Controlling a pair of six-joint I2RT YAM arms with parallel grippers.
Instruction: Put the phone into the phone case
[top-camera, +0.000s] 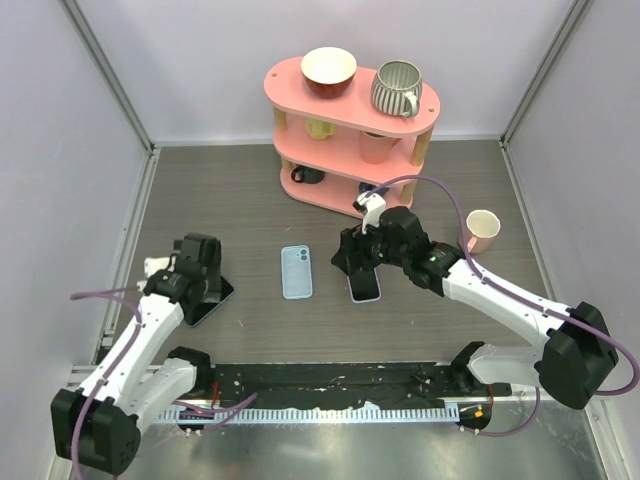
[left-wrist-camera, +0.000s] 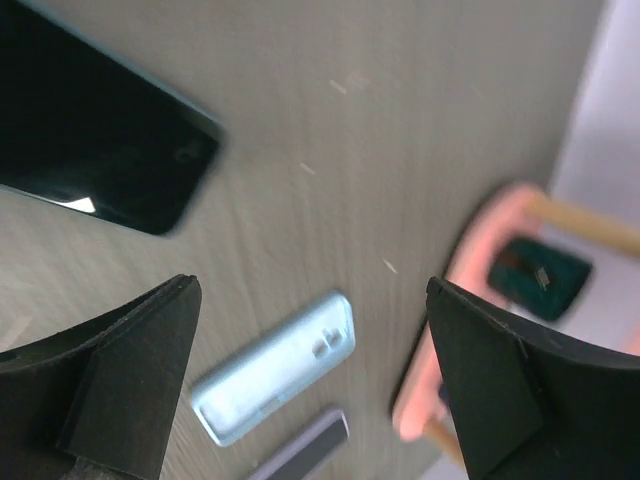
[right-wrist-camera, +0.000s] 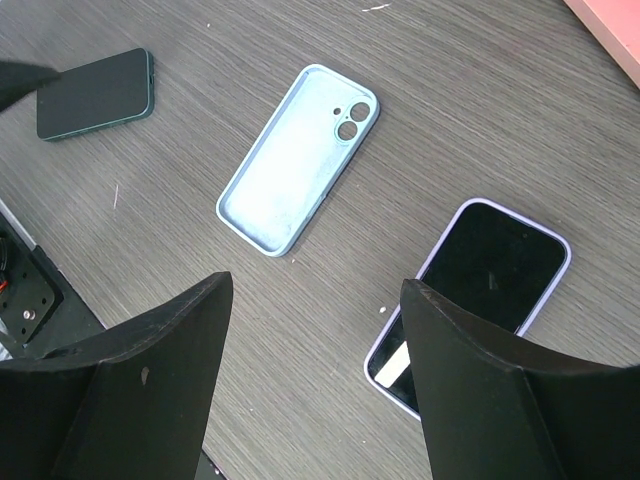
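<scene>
Right gripper (top-camera: 362, 262) hangs at centre frame in the top view, fingers spread wide, nothing between them. Right wrist view confirms: both dark fingers (right-wrist-camera: 150, 390) fill the bottom corners, with bare table in the gap. Just lower right of that gap lies a phone (right-wrist-camera: 470, 300) (top-camera: 365, 287), screen up, lilac edge, flat on the table; in the top view it pokes out under the gripper.

Left of the phone, near but apart, sits the phone case (top-camera: 296, 271), pale blue, open side up, camera cutout at its far end, flat on the wood. Clearer in the right wrist view at upper centre (right-wrist-camera: 299, 158).

Left gripper (top-camera: 196, 268) sits at left of frame, fingers apart, empty per the left wrist view. Beneath it is a second dark phone (top-camera: 212, 300), teal edged, flat on the table. The left wrist picture is blurred, so how close the fingers are to that phone is hard to say.

Further out: pink shelf (top-camera: 352, 135) at top centre with a bowl (top-camera: 328, 71) and striped mug (top-camera: 396, 88), and a pink cup (top-camera: 482, 230) at right.

Step, as I judge it: approach before grasp, phone not yet picked up. Next move calls for lowering the left fingers around the teal-edged phone's long edges, closing, then carrying it over the case and lining up the camera end.
</scene>
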